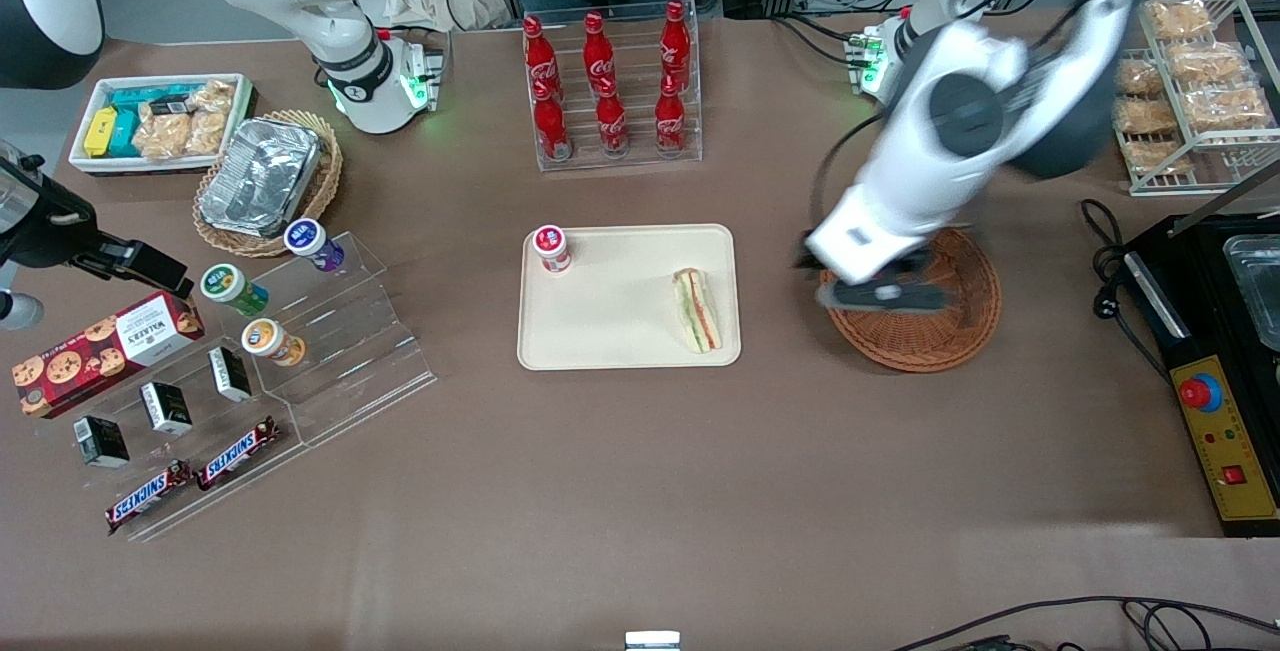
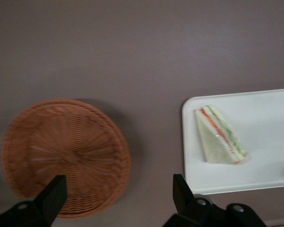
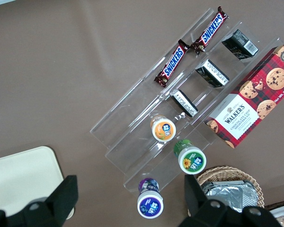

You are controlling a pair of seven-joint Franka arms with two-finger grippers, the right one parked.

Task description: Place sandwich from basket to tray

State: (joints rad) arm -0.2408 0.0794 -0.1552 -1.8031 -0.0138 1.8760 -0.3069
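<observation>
The sandwich (image 1: pixel 697 309), a pale bread wedge with orange-red and green filling, lies on the cream tray (image 1: pixel 620 331), close to the tray edge nearest the basket. The round reddish-brown wicker basket (image 1: pixel 940 341) stands beside the tray, toward the working arm's end, and nothing shows in it. My gripper (image 1: pixel 880 291) hovers over the basket's tray-side rim, open and holding nothing. In the left wrist view the gripper (image 2: pixel 119 178) spans the bare table between the basket (image 2: pixel 66 151) and the tray (image 2: pixel 260 175), with the sandwich (image 2: pixel 220 137) on the tray.
A red-lidded cup (image 1: pixel 551 248) stands on the tray's corner. A rack of cola bottles (image 1: pixel 610 81) is farther from the front camera. A black machine (image 1: pixel 1220 351) and a wire rack of pastries (image 1: pixel 1190 81) sit at the working arm's end. An acrylic snack stand (image 1: pixel 260 361) lies toward the parked arm's end.
</observation>
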